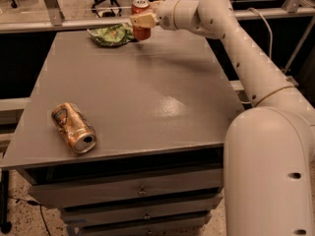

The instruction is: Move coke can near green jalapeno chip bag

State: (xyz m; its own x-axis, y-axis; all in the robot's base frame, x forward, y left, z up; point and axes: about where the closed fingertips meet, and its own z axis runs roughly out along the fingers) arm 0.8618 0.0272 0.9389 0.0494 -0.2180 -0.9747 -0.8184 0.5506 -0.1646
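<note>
The coke can (140,7), red with a silver top, is held upright just above the far edge of the grey table (128,92). My gripper (141,20) is shut on it around the middle, reaching in from the right. The green jalapeno chip bag (111,35) lies crumpled and flat just left of the can, its right edge close to the can's base.
A gold-orange can (74,128) lies on its side near the table's front left corner. My white arm (246,53) crosses the right side of the table. Drawers (140,191) sit below the tabletop. Office chairs and a rail stand behind the table.
</note>
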